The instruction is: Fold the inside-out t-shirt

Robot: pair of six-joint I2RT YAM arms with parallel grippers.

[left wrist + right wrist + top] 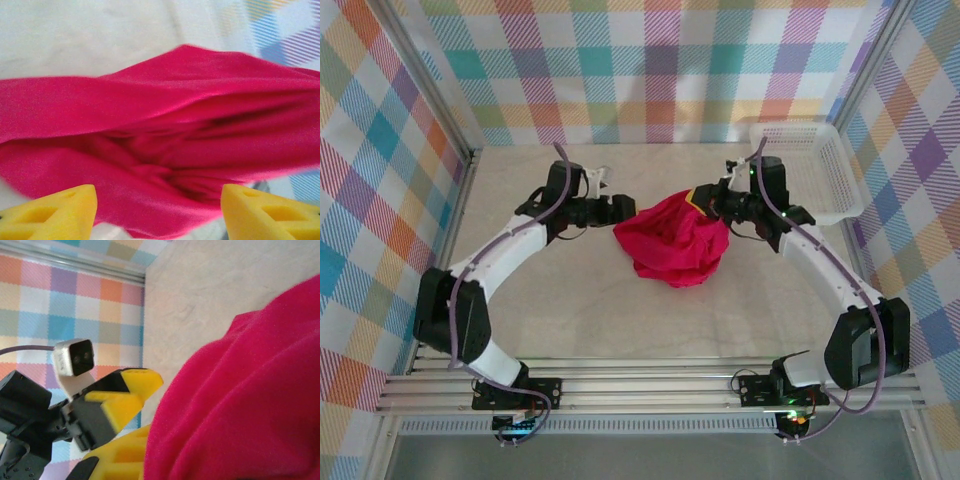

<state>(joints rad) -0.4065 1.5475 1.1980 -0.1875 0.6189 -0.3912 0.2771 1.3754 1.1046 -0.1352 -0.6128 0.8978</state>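
Plaid walls point(650, 70): flat printed pastel checks on three sides, well clear of my arms, so no hazard there.
Pale table point(570, 320): smooth, faintly veined top. It looks slick, so I judge cloth would slide rather than stay put when a fold is dragged across it.
White basket point(798, 126): rigid plastic mesh at the upper right of the overhead frame, close behind my right arm. A wide swing of that arm could knock it.
Red inside-out t-shirt point(672, 240): at the centre of the overhead frame, between my two grippers. It is a crumpled crimson heap of soft matte knit with deep folds, and I can read no hem or sleeve. Held at one point only, it may twist and bunch tighter.
My right gripper point(705, 200): at the heap's upper right edge, pressed together and, as far as I judge, pinching the cloth. Red fabric buries the contact in the wrist view. A thin pinch could slip under the cloth's weight.
My left gripper point(620, 212): at the heap's left edge, jaws spread, holding nothing.
Yellow fingertips point(55, 212): wedge-shaped with hollow cutouts, in the lower corners of the left wrist frame, with folds just ahead. Closing blind here could catch two layers at once.
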